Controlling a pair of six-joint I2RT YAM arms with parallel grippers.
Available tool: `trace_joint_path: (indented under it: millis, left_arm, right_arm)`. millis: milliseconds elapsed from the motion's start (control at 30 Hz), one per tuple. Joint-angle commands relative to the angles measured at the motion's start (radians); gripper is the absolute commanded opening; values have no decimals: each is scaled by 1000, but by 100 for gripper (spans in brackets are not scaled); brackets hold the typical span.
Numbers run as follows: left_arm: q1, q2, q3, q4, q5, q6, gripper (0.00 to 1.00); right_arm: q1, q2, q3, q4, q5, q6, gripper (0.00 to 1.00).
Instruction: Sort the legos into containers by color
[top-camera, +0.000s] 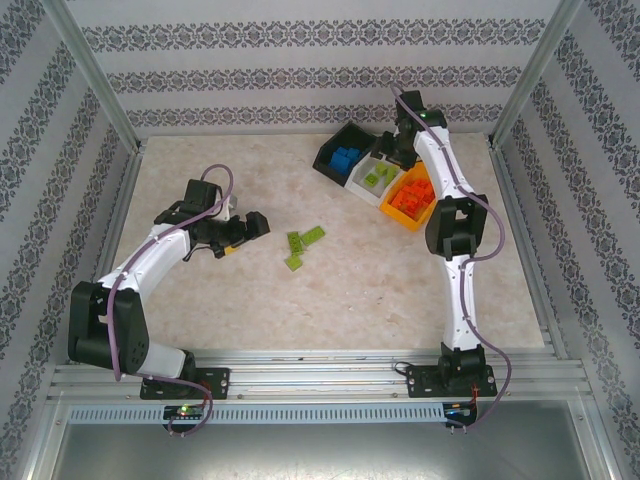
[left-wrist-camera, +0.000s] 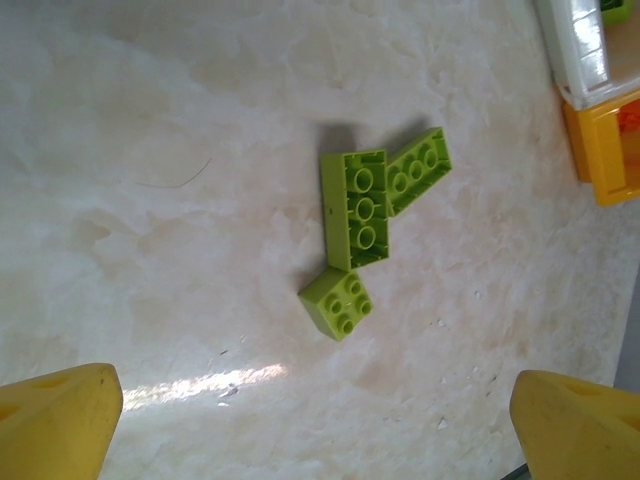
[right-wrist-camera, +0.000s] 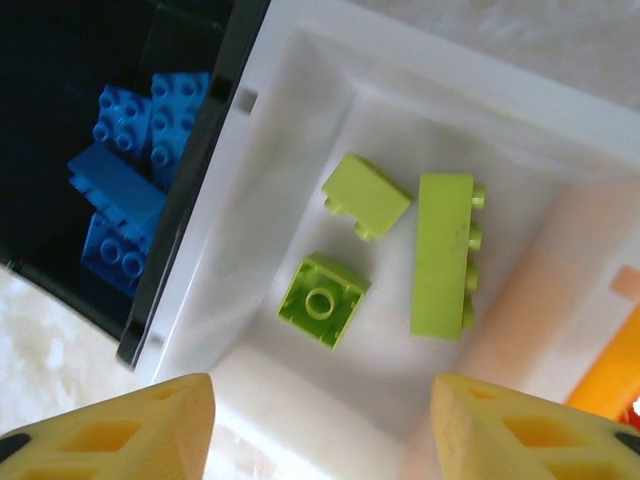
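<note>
Green is what lies loose on the table (top-camera: 400, 290) in the top view: three lime green legos (top-camera: 303, 245) near its middle, just ahead of the left gripper (top-camera: 250, 225), whose jaws stand wide and empty. At the far right, the black bin (top-camera: 333, 150) holds blue legos (top-camera: 347, 158), the white bin (top-camera: 360, 185) holds green ones and the orange bin (top-camera: 392, 208) holds orange legos (top-camera: 412, 195). The right gripper (top-camera: 398, 150) hangs over the white bin.

From the left wrist, yellow fingertips (left-wrist-camera: 60, 420) sit far apart at the bottom corners. Beyond them are two long green bricks touching, with a small square one (left-wrist-camera: 338, 302) just beside.

From the right wrist, the fingertips (right-wrist-camera: 120, 430) are parted with nothing between them, above three green bricks inside the white bin (right-wrist-camera: 420, 60); the black bin (right-wrist-camera: 215, 150) alongside holds the blue legos (right-wrist-camera: 130, 180)
</note>
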Motion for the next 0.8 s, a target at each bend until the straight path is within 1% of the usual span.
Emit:
trace_joint_path:
  millis: [0,167,300,400,433,533,600,700,767]
  left_arm:
    - [9,-9,-33,80,30,-41,100]
    - [10,-36,-79,123,40,-64,100]
    - [9,-58,-110,146,43,-79,100]
    - [10,-74,-119,147,40,-83,100]
    - [10,-76,-122,146,38,-84,100]
    - [10,-89,-125,136,33,-83,100]
    - [9,-103,-125,121,30,-80,100]
    - [10,-131,-135,99,17,-72,100]
    - [11,-150,-142,87,9,-69,100]
  right_arm:
    - [28,-156,-78,-1,-68,-41,64]
    - [123,-260,-263,6,-173,-99,73]
    - [241,-297,-390,-11,-143,-129,84]
    - [312,-288,-429,-28,-109,-78,86]
    - [327,-286,-444,-26,-102,-40,86]
    - [366,-296,-525,29,-92,151,86]
    - [388,-317,-589,72,-50,321,85]
    - [410,-340,-683,189,-84,546,81]
    - [428,-333,-699,206,-82,681,78]
